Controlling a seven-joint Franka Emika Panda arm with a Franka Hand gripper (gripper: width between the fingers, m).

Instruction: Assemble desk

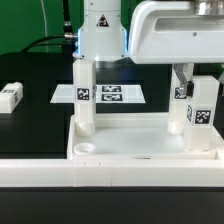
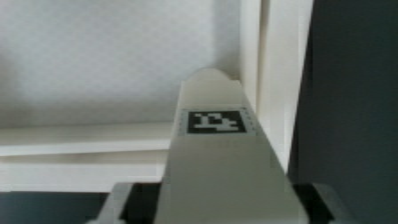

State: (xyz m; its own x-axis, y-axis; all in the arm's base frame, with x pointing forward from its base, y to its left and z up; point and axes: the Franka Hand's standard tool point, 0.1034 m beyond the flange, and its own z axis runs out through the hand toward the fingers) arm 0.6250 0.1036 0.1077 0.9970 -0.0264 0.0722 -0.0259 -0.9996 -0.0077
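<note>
On the panel [image 1: 140, 152], at its front corner on the exterior view's right, the held leg [image 1: 180, 100] stands upright with the fingers [image 1: 186, 76] closed on its top. In the wrist view the held leg [image 2: 217, 150] fills the whole gap between the two fingers, one on each side, with no space showing. Its tag faces the camera, and its far end reaches down to the panel [image 2: 89, 80] floor just beside the raised rim. Whether that end sits in a socket cannot be told.

Just behind the held leg, at the panel's rear corner on the same side, another leg [image 1: 203, 118] stands upright with its tag outward, partly hidden by the held leg. At the panel's rear corner on the exterior view's left, the rear leg [image 1: 84, 98] also stands upright, clear of the fingers. The panel's front corner on that side shows an open round socket [image 1: 88, 147].

The panel lies flat on the black counter [image 1: 35, 130], rim upward. Well apart from the panel, toward the exterior view's left, the loose leg [image 1: 10, 97] lies on its side on the counter. Behind the panel, between the rear leg and the held leg, the marker board [image 1: 112, 95] lies flat.
</note>
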